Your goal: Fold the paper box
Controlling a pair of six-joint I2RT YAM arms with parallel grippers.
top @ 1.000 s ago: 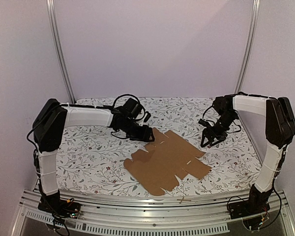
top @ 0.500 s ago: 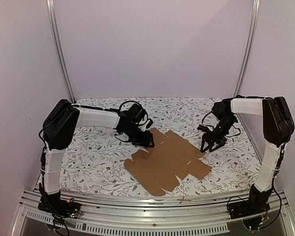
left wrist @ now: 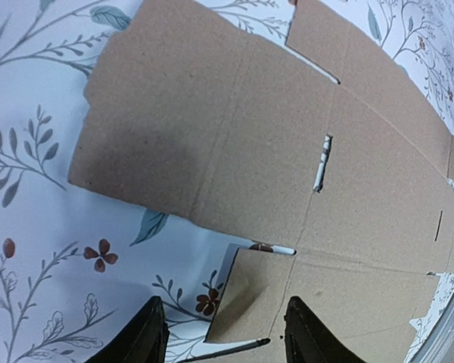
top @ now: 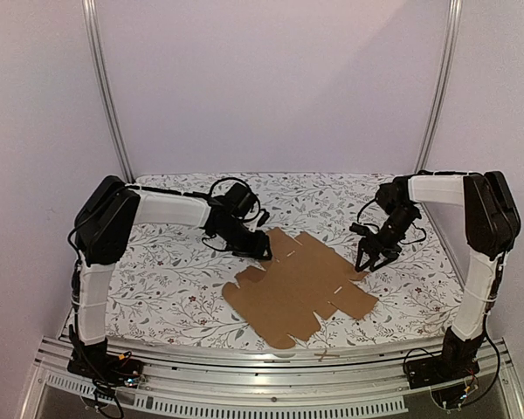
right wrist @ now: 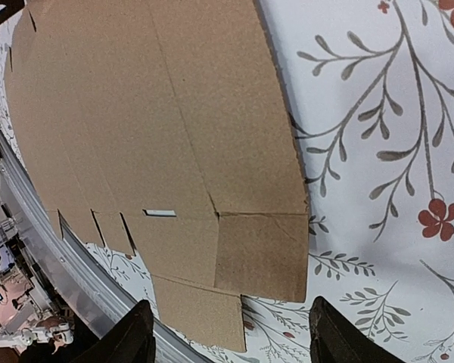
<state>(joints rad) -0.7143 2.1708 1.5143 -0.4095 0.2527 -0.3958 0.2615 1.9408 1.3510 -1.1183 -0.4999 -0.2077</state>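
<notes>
Paper box (top: 297, 288) flat between left end effector (top: 264, 253), right end effector (top: 367, 264) | both spread wide, empty

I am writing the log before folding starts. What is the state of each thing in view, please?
paper box: unfolded, lying on the table
left gripper: open, over a flap corner, gripping nothing
right gripper: open, over the box's right edge, holding nothing

One paper box (top: 297, 284), two end effectors (top: 264, 250) (top: 368, 262)
</notes>
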